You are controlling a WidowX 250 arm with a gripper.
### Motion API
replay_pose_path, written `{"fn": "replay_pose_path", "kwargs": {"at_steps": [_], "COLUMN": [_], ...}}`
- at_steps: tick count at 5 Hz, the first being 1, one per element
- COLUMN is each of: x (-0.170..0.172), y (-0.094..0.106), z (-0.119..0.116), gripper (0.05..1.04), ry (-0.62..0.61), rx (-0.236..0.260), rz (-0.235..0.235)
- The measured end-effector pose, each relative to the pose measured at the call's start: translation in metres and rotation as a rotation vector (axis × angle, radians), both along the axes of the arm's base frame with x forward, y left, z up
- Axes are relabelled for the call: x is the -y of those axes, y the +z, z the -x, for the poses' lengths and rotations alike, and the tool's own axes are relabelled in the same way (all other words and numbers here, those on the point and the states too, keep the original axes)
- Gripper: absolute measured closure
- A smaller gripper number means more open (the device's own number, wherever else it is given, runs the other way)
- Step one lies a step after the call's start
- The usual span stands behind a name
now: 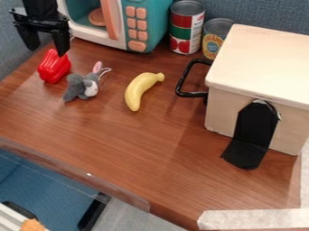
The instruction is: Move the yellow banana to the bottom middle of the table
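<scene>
The upper part of the black gripper (48,51) was cut off by the top edge, at the upper left. Its jaws stood wide apart, with nothing held between them, and a red ribbed plastic thing (54,66) was near the right-hand fingertip; what this thing was, I could not tell. The toy microwave (147,20) was also cut off at the top. It was teal and white, with rounded pinkish buttons and a pinkish door handle. The short can (215,37) was partly hidden by the pale box (259,63), which itself went out at the right edge. The taller can (186,28) showed bare ridged metal on its lid.

The yellow banana (138,92), smooth and curved, lay on the table (120,149) above its middle, between a grey plush mouse (78,87) and the box. Its stem end pointed to the upper right. The mouse had a pink ear and a thin pale string.

The box looked like wood, with a black bent handle (186,82) on its left side and a black angled piece (253,131) on its front. The table had reddish-brown wood grain, and whitish tape (253,219) was at the bottom right. Behind stood a blue-grey fabric partition (265,11). An orange-tan piece (31,225) at the lower left was too cut off to name.
</scene>
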State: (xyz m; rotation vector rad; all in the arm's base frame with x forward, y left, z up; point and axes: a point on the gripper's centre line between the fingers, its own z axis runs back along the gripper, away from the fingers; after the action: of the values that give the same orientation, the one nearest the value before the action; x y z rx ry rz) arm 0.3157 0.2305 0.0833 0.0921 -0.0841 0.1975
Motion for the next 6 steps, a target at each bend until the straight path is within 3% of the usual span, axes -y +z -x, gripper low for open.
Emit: {"fn": "replay_pose_path", "kwargs": {"at_steps": [1, 2, 3, 4, 5, 6], "x": [0.004, 0.049, 0.092, 0.122, 0.145, 0.163], "y": [-0.015, -0.023, 0.002, 0.003, -0.005, -0.044], "z": [0.001, 0.003, -0.005, -0.007, -0.017, -0.028], "gripper": [0.083, 0.083, 0.083, 0.083, 0.083, 0.083], "ry": [0.004, -0.043, -0.140, -0.170, -0.165, -0.141], "rx": [-0.028, -0.071, -0.082, -0.100, -0.095, -0.137], "rz": [0.027, 0.095, 0.103, 0.120, 0.065, 0.032]}}
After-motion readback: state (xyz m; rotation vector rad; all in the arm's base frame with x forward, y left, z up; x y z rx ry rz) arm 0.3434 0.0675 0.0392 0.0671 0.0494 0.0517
